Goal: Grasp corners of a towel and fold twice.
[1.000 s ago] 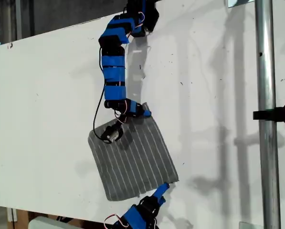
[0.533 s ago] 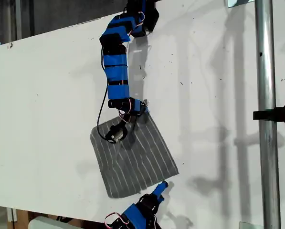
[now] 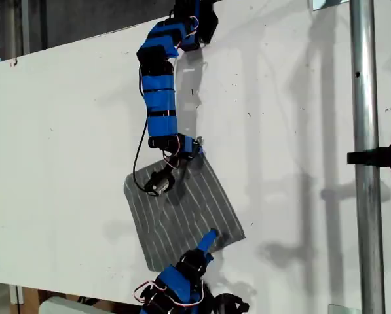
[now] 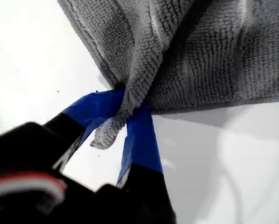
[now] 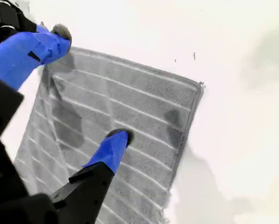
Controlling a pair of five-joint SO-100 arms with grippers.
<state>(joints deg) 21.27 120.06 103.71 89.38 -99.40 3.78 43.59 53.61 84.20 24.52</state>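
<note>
Here my first gripper point(image 4: 125, 114) pinches one corner point(image 4: 106, 133) of the limp, soft grey white-striped towel point(image 3: 182, 212), while my second gripper point(image 5: 90, 95) spreads wide, seemingly touching it.

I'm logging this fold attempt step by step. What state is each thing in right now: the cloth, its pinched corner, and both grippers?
Grey white-striped soft towel: spread on the white table, not yet folded.
Rounded grey towel corner: pinched and bunched between blue jaws.
My first gripper: shut on that corner.
My second gripper: open above the towel, one fingertip over the fabric, nothing held.
</note>
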